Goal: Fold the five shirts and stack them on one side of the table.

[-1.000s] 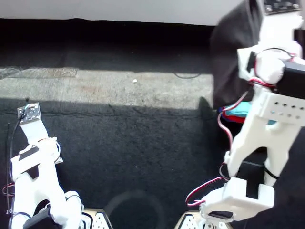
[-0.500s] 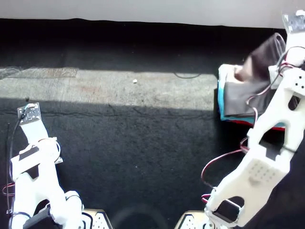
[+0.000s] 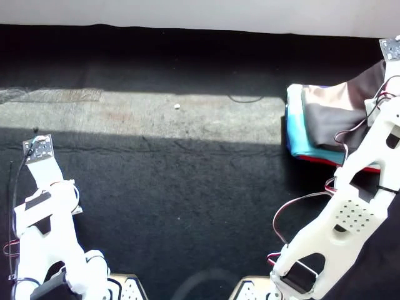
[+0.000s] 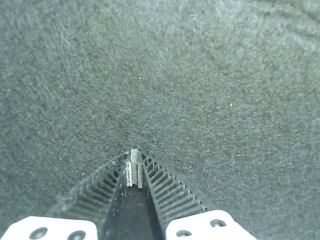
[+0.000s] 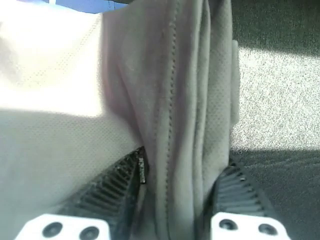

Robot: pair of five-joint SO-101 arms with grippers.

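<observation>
A: From above first. Where to look for the shirts?
B: At about three o'clock, by the edge of the table [image 3: 187, 187]. Folded into one stack [image 3: 312, 140], with a grey shirt [image 3: 337, 119] on top, a teal shirt [image 3: 295, 125] beneath and a sliver of a red shirt [image 3: 325, 161] at the very bottom.
A: And the arms?
B: Over at five o'clock, the right arm [image 3: 350, 212], stretched up across that stack. Down at eight o'clock, the left arm [image 3: 44, 231], well apart from the cloth. Between them, dark felt crossed by a sunlit strip [image 3: 156, 115].
A: On to the left wrist, then.
B: Shows the left gripper [image 4: 134, 170] pressed fully together, tips touching, nothing between them. Close over bare felt; hard to say whether touching.
A: Right wrist?
B: Shows the right gripper [image 5: 185, 167] opening around a thick fold of the grey shirt [image 5: 175, 100], one finger on each side, with the bunched cloth between them. Beside the fold, pale, brightly lit fabric.
</observation>
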